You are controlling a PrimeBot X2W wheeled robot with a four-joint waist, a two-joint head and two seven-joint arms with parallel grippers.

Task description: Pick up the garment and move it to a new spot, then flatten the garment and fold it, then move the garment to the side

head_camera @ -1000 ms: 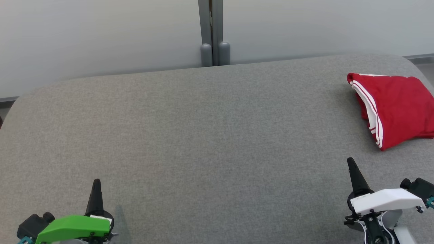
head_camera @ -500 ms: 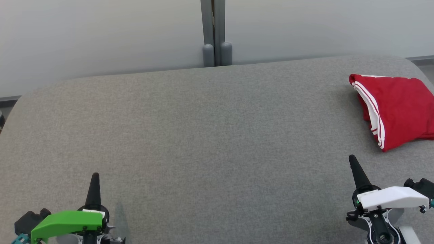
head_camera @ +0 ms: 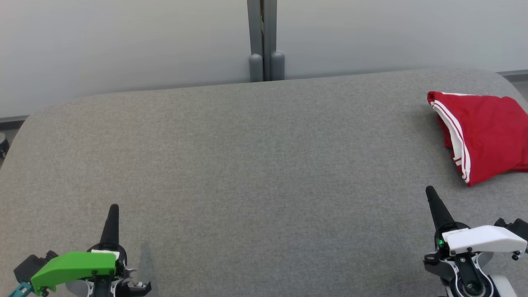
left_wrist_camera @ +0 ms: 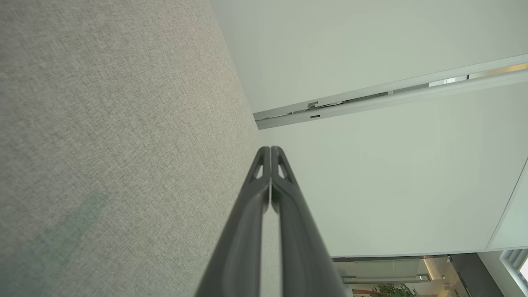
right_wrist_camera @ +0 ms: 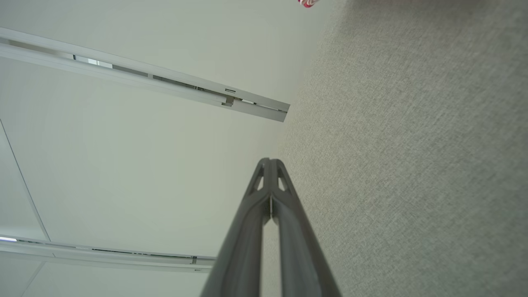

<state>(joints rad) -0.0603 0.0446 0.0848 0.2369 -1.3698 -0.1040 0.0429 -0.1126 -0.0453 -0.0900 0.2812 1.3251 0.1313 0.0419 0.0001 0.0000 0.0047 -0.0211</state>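
The folded red cloth garment with white stripes [head_camera: 489, 136] lies ahead and right of the right tool [head_camera: 430, 192], far from the left tool [head_camera: 114, 208]. Both are pinched together.

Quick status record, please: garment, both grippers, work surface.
garment: red garment with white stripes, folded, lying at the far right of the surface, cut off by the head view's right edge
left: left gripper shut, holding nothing, over the near left
right: right gripper shut, holding nothing, near right, apart from the garment
surface: gray fabric surface
stage: garment looks folded and set to the side
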